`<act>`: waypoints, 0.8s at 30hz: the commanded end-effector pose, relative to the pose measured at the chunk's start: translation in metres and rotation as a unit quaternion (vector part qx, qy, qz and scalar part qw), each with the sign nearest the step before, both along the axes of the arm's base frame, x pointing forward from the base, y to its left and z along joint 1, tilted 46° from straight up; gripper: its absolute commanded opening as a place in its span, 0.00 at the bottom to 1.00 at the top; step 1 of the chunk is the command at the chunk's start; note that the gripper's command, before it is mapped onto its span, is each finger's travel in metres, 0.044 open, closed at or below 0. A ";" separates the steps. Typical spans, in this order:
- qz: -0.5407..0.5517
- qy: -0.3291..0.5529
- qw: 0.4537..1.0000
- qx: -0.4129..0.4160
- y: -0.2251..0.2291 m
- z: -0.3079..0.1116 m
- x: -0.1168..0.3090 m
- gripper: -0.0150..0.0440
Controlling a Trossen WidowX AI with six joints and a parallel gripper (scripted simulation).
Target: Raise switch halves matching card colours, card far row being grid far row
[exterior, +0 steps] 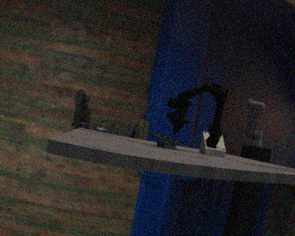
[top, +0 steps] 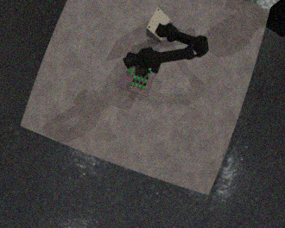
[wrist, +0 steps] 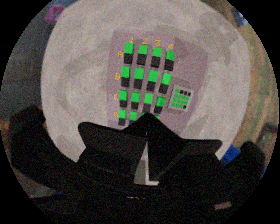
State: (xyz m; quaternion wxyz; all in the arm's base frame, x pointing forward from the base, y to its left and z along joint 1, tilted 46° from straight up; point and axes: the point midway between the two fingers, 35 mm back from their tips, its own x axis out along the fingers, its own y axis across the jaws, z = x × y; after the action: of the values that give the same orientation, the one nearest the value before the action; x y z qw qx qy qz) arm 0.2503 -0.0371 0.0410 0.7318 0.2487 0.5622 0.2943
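Observation:
The grid panel (wrist: pixel 192 60) (exterior: pixel 167 144) carries four rows of switches, A to D, in four columns, each with a green far half and a dark near half. The small card (wrist: pixel 180 99) (top: pixel 129 71) is right of the grid. It shows mostly green squares, with dark ones in its far row and one at its near right corner. My gripper (wrist: pixel 147 115) (exterior: pixel 175 132) is shut and empty, with its tips a little above the panel. In the wrist view it hides much of row D at columns 3 and 4. Many raised halves are too blurred to tell.
The arm's pale base plate (top: pixel 158 18) (exterior: pixel 218 151) stands on the grey table (top: pixel 163 144) (exterior: pixel 102 147) behind the panel. The arm (top: pixel 176 54) reaches over the panel's base side and casts shadows. Yellow letters and numbers label the grid's rows and columns.

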 end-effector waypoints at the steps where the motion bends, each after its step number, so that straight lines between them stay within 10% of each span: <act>1: -0.002 0.002 1.000 0.004 0.009 -0.007 0.000 0.25; 24: -0.002 0.002 1.000 0.005 0.020 -0.018 0.003 0.25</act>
State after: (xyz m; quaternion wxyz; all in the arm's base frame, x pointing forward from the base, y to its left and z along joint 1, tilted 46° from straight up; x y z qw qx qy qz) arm 0.2539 -0.0186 0.0248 0.7320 0.2486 0.5613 0.2953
